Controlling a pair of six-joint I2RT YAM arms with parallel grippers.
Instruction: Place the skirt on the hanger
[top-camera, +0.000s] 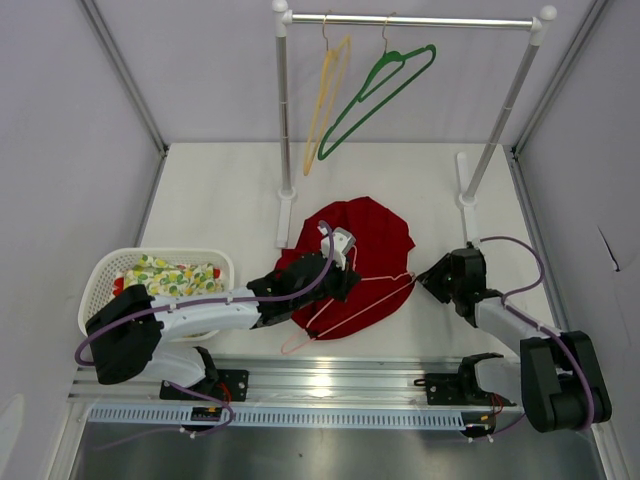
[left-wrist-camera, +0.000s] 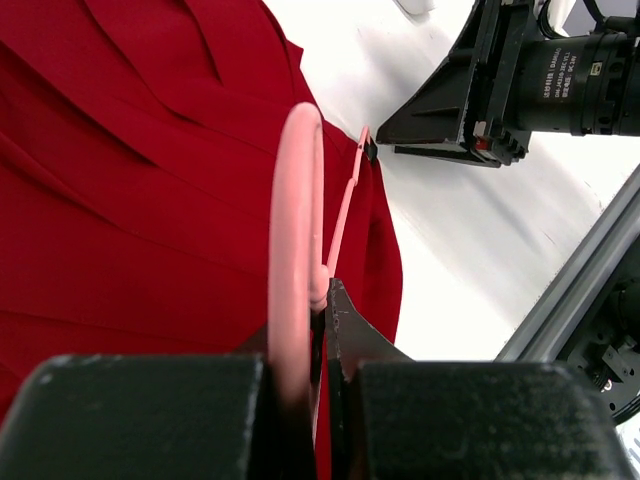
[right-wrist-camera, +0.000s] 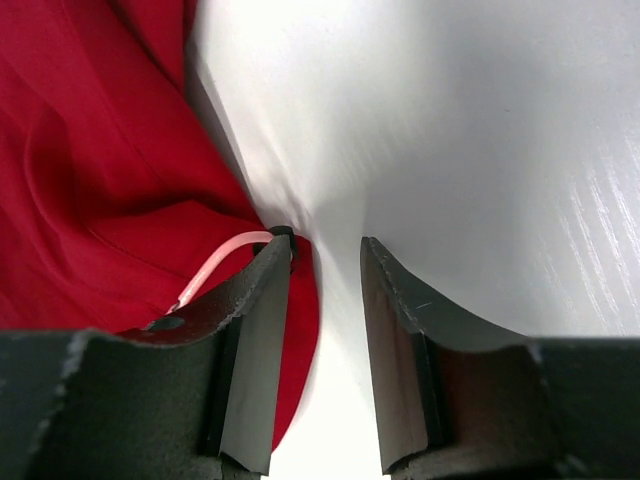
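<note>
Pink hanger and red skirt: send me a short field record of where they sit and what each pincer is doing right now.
skirt: spread on the table
hanger: lying on the skirt, one shoulder end past its near edge
left pincer: shut on the hanger
right pincer: open at the skirt's right edge, nothing between the jaws, hanger's end beside one finger
basket: left of the skirt, printed cloth inside

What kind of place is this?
Probably a robot lab dressed as a laundry corner: a clothes rail, a green hanger, a white basket, plus the robot's left arm and right arm.
</note>
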